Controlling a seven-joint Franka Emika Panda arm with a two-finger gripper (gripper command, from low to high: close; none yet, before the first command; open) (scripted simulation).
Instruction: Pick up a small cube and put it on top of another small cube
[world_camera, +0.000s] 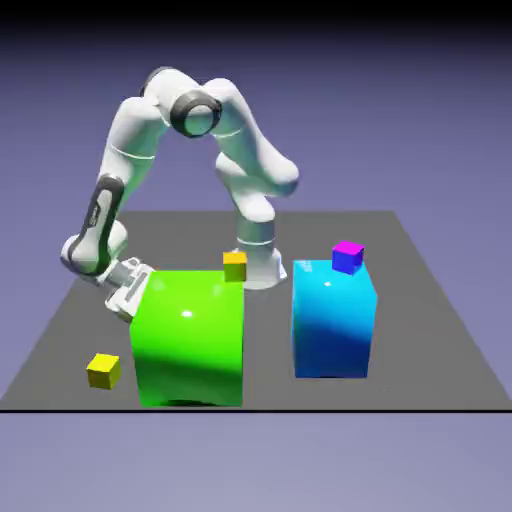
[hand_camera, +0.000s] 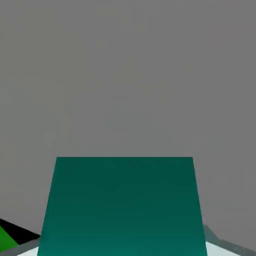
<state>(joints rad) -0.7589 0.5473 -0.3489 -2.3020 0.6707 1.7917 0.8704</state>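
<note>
Hand low at the tabletop, tucked against the back edge of the big green block, which hides its fingers in the exterior view. Hand view: a small teal cube fills the lower middle, right between the fingers, covering them. Hand closed down tight on this cube. Grey tabletop stretches beyond it; a sliver of green shows at the lower left corner. Just past the hand, an orange cube sits behind the green block. A yellow cube lies near the hand, toward the camera. Well apart, a large blue block carries a small purple cube on top.
</note>
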